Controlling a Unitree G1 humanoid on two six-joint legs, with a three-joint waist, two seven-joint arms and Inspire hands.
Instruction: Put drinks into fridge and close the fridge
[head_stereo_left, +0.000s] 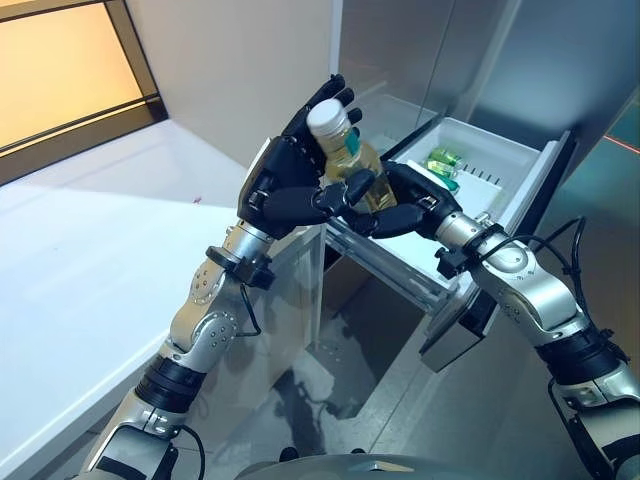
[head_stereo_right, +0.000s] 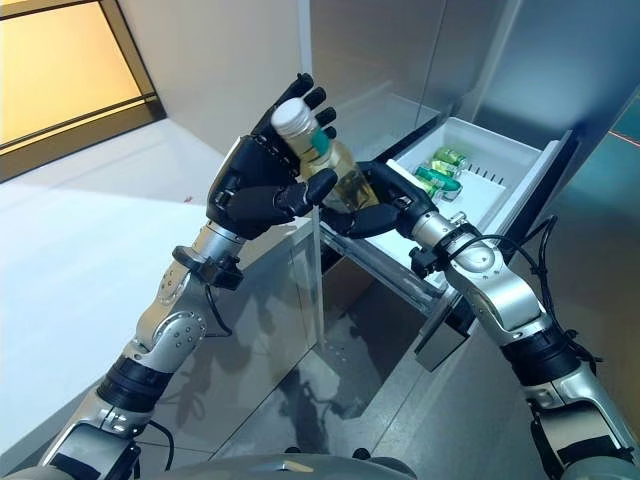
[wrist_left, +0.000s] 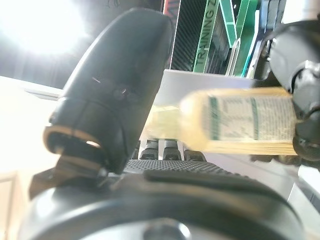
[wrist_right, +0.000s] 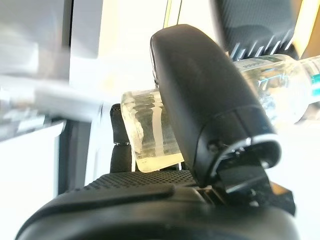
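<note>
From the left, a pale worktop runs along the edge of the scene, with nothing on it that I can see. My left hand is raised above its near corner, open, fingers straight behind the upper part of a clear bottle of yellowish drink with a white cap; the thumb crosses in front. My right hand meets it from the other side, its fingers wrapped round the bottle's base, and it alone is clamped on the bottle, held in the air just short of the fridge drawer. To the right, that white drawer stands pulled out, and a few small green-capped bottles already lie in it.

My worry is the handover. I judge the bottle is passing between hands, and unless the right has a firm hold, it may tip and fall past the drawer's front edge to the floor. The grasp on the base looks shallow in the right wrist view. Swinging it in too low could also knock the drawer wall or the bottles inside.
</note>
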